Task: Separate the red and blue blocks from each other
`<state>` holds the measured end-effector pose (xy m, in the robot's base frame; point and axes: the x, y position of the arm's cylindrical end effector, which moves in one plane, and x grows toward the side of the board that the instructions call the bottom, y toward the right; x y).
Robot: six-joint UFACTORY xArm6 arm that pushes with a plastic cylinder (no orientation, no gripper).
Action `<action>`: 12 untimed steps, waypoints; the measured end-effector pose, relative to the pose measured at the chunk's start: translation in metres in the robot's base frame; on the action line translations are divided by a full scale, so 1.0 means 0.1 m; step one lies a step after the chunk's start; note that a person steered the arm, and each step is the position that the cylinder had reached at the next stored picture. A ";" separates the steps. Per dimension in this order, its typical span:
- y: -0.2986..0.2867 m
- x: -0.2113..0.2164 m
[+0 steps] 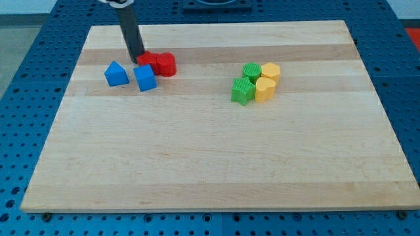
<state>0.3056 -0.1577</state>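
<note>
Single view; high, angled down from near edge; whole board [216,170] framed.

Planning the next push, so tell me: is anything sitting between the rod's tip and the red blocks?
Nothing visible. My tip sits right at the left edge of the red blocks, apparently touching them. The blue cube lies just below the reds and the other blue block further left, neither in between.

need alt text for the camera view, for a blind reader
My tip sits at the left edge of two red blocks, just above two blue blocks, near the top left of a wooden board. Two green and two yellow blocks cluster to the right.
</note>
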 end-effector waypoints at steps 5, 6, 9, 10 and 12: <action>0.15 -0.09; -0.35 -0.09; -0.57 0.12; -0.54 0.14; -0.14 0.10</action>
<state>0.3153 -0.1721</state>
